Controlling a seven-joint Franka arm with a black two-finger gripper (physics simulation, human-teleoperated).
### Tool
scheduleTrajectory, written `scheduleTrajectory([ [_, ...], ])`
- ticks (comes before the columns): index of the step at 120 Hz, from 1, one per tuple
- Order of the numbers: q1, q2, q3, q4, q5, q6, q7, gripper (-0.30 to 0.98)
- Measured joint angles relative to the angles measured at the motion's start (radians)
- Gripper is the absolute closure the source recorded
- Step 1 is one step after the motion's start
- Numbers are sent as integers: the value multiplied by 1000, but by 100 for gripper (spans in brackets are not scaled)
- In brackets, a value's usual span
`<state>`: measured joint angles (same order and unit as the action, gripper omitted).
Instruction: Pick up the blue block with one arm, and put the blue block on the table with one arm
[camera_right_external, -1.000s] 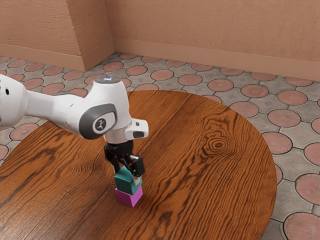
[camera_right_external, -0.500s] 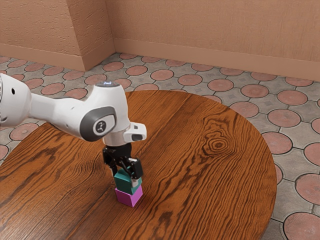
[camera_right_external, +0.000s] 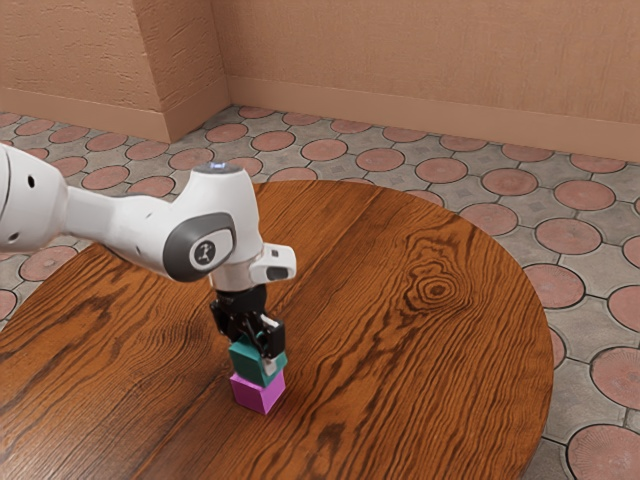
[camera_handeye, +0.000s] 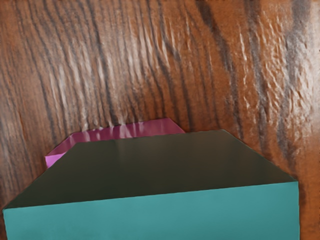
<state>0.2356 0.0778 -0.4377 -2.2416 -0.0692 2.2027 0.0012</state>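
Arm, white (camera_right_external: 120, 225): enters from the exterior view's left, bent down over the bench (camera_right_external: 440, 360). Jaws, black: pointing downward, narrowed onto opposite sides of the blue block (camera_right_external: 251, 364). Blue block, teal in tone: gripped, directly above the magenta block (camera_right_external: 254, 393); whether the two touch, cannot tell. Magenta block: on the bench, an edge jutting past the blue one in the wrist view. Bench: round, dark-grained wood. Floor (camera_right_external: 590, 300): grey, with round reddish tiles, at the exterior view's right.
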Motion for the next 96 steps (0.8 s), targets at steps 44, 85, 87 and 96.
scheduleTrajectory([
  [44, -80, 24, -84, 115, 50, -28, -18, 32],
  [85, -124, 86, -82, 158, 84, -32, -17, 12],
  [87, -122, 76, -82, 158, 84, -32, -17, 11],
  [96, -114, 9, -83, 158, 86, -36, -15, 8],
])
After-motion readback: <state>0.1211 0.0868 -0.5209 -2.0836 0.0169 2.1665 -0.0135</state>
